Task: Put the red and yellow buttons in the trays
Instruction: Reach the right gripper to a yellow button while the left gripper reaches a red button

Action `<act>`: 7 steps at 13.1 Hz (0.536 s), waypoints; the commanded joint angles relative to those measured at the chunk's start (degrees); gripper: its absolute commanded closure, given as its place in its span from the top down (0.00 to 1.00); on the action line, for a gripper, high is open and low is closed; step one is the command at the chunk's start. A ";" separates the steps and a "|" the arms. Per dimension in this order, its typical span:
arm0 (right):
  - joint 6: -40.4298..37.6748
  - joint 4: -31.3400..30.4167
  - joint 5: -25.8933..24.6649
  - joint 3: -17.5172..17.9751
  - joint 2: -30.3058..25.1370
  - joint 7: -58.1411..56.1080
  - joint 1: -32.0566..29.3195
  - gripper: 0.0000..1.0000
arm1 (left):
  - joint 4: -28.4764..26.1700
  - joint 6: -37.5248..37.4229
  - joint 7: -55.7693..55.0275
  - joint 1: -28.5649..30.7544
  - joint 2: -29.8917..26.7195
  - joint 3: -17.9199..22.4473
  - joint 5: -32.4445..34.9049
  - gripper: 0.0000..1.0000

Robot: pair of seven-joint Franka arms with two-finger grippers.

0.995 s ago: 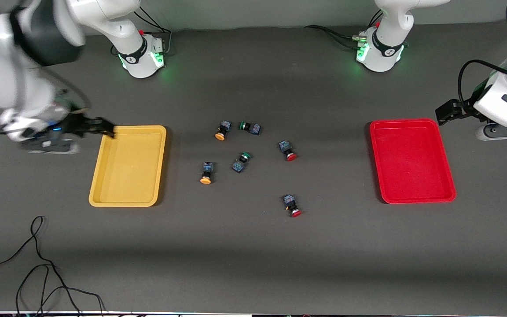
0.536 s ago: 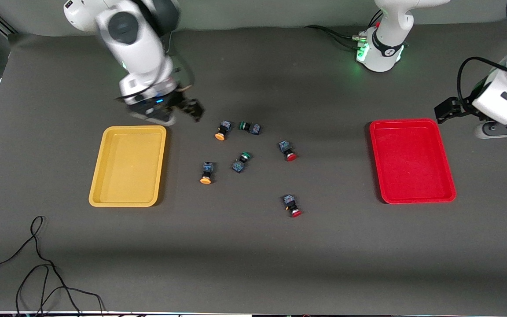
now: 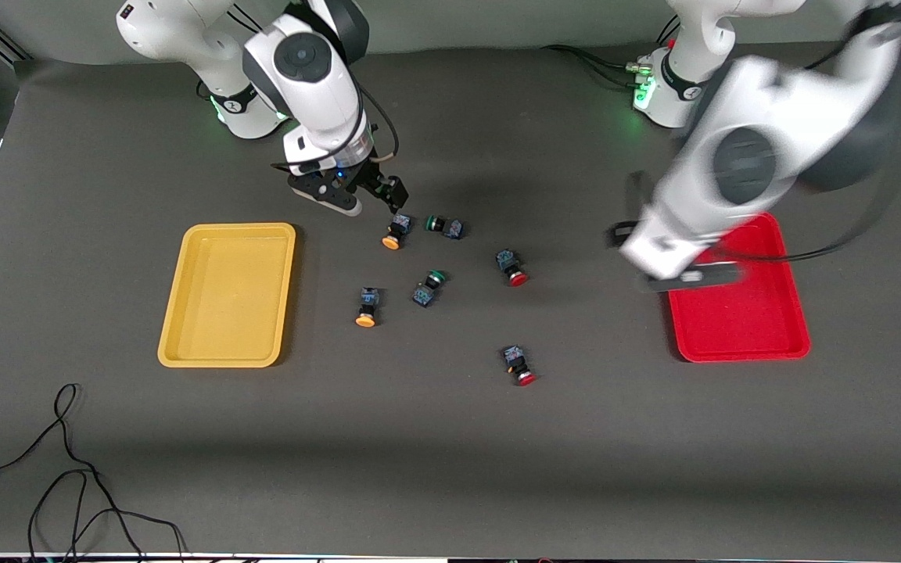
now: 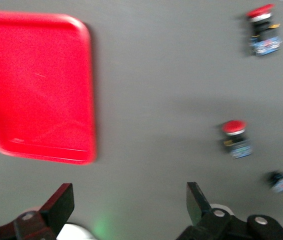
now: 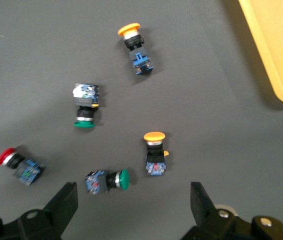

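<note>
Both arms have swung in: the open right end effector (image 3: 385, 193) now hangs over a yellow button (image 3: 395, 231), the open left end effector (image 4: 126, 207) beside the red tray (image 3: 763, 328). Buttons remain on the table (image 3: 450, 453); first picks look imminent.

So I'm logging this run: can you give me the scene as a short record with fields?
yellow tray: empty, toward the right arm's end
red tray: no buttons seen in it, toward the left arm's end
yellow buttons: two, on the table
red buttons: two, on the table
green buttons: two, on the table
right gripper: open, over the table by a yellow button
left gripper: open, by the red tray
</note>
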 commanded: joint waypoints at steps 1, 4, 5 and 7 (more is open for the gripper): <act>9.99 -6.77 -0.26 0.02 2.69 0.97 2.23 1.00 | 5.24 5.08 -15.02 -4.04 10.62 -3.82 0.41 1.00; 19.39 -9.14 -0.26 0.02 9.47 1.06 2.51 1.00 | 4.72 10.28 -19.89 -9.05 15.21 -4.10 1.03 1.00; 21.60 -9.59 -0.26 0.02 11.57 1.15 2.51 1.00 | 4.54 11.77 -20.33 -9.41 16.53 -4.10 1.03 1.00; 24.24 -9.60 0.09 0.11 14.65 1.15 2.51 1.00 | 4.45 15.37 -22.26 -10.29 19.95 -4.01 1.20 1.00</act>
